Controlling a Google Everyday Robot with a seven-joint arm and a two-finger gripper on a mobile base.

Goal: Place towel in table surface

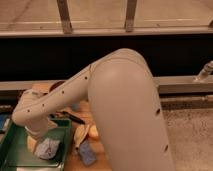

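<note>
A crumpled grey-blue towel (48, 148) lies in the green tray (15, 150) at the lower left. My arm bends down from the right and ends over the tray. My gripper (36, 139) is at the end of the arm, right above the towel's left side and mostly hidden by the wrist. I cannot tell whether it touches the towel. The wooden table surface (112, 162) shows to the right of the tray.
On the table beside the tray are a blue sponge (87, 153), a pale yellow item (80, 134), an orange fruit (94, 131) and a dark utensil (75, 118). My large arm covers the right part of the table. A dark counter wall runs behind.
</note>
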